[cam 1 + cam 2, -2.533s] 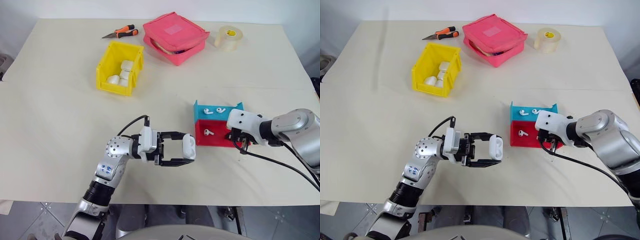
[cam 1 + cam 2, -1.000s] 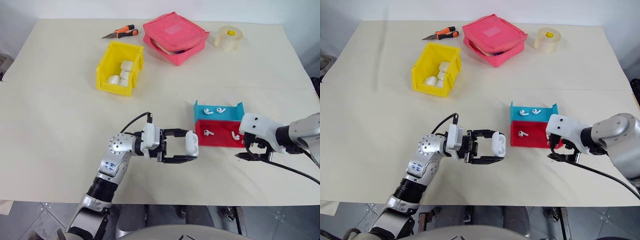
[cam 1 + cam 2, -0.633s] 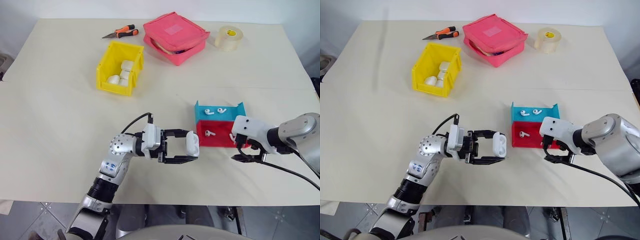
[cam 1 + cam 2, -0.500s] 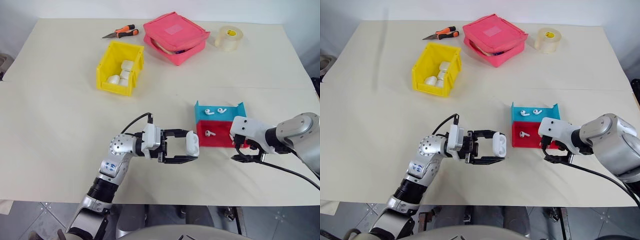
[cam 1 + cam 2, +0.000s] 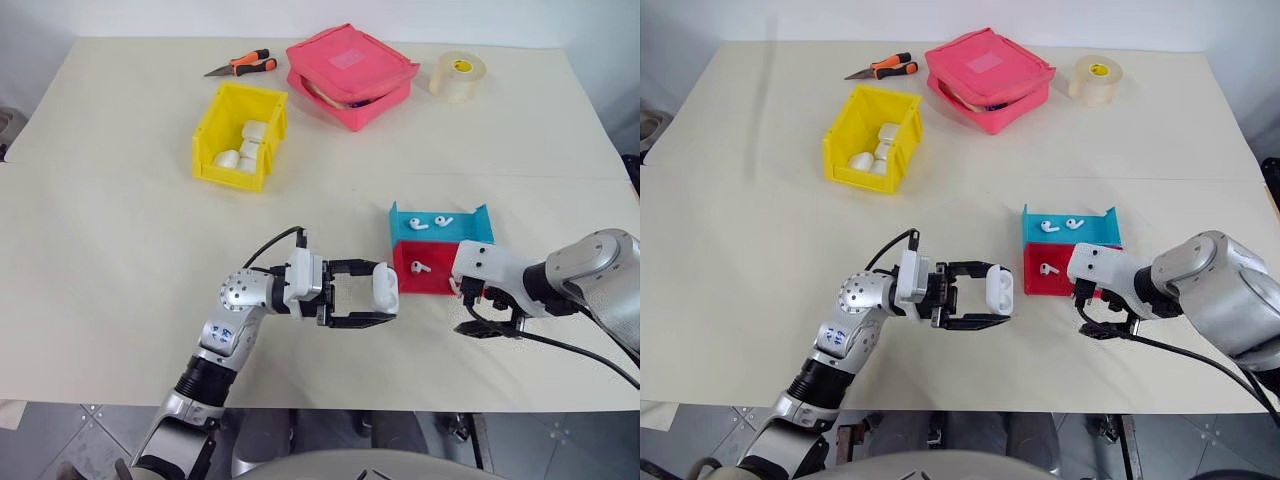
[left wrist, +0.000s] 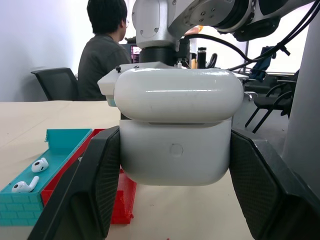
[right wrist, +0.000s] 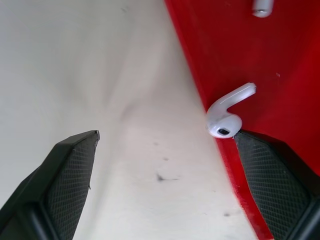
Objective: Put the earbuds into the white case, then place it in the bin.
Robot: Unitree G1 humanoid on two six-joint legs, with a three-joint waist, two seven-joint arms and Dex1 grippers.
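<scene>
The left gripper (image 5: 375, 298) is clamped shut on the case (image 5: 383, 287), holding it well above the table (image 5: 120, 250), a little to the left of the red tray (image 5: 437, 281). In the left wrist view the case (image 6: 176, 132) sits squarely between the two fingers with its lid open.

The right gripper (image 5: 1102, 318) points steeply down at the near right corner of the red tray, its jaws spread wide and holding nothing. In the right wrist view one earbud (image 7: 227, 114) lies at the tray's edge, just inside one finger (image 7: 277, 187), while the other finger (image 7: 65, 175) hangs over bare table.

Two more earbuds (image 5: 430, 222) lie in the blue tray (image 5: 470, 228) behind, and another (image 5: 420, 267) in the red. The bin (image 5: 215, 120) stands well apart, far left, with white items already inside.

The step in hand looks like picking up the first earbud. Next the right gripper likely needs to centre over it, lower and close gently; the bud is small and glossy and could slip
</scene>
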